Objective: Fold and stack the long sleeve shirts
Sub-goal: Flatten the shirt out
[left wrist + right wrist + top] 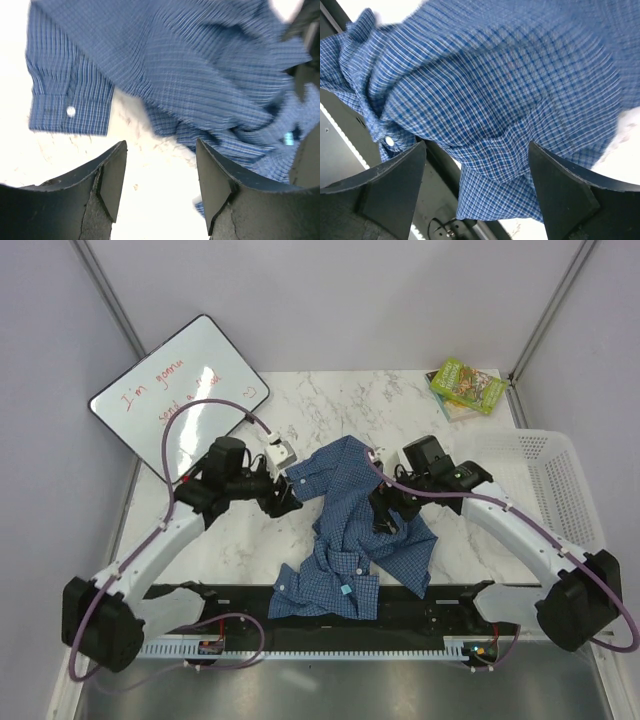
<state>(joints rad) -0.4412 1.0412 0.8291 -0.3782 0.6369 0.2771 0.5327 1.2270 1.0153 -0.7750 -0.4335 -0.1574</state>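
Left gripper [283, 496] hangs with its jaws parted and nothing between them. In its wrist view only the bare marble table [250, 540] shows in the gap, and a buttoned cuff [67, 107] lies flat just past the fingertips, up and to the left. The right gripper [385, 515] is likewise spread wide, poised over bunched cloth; from its wrist view it cannot be told whether the pads touch the fabric, but they are not closed on it.

One blue checked shirt [345, 540] is in view, crumpled rather than spread, in the middle of the table. Its heap runs lengthwise from the far centre down to the near edge, where its lowest folds spill over the black rail between the arm bases. No folded stack shows anywhere, so the work looks to be at the flattening stage.

What the next move seems to turn on is this — the sleeve end juts out of the heap's far left side, straight toward the left gripper and just beside it, while the right gripper sits over the body of the garment on the other flank. The left arm is plainly the nearer one to that cuff; drawing it outward to the left, across the heap's long axis, would likely open the cloth, if the right side were pinned or pulled the opposite way toward the white basket [545, 480]
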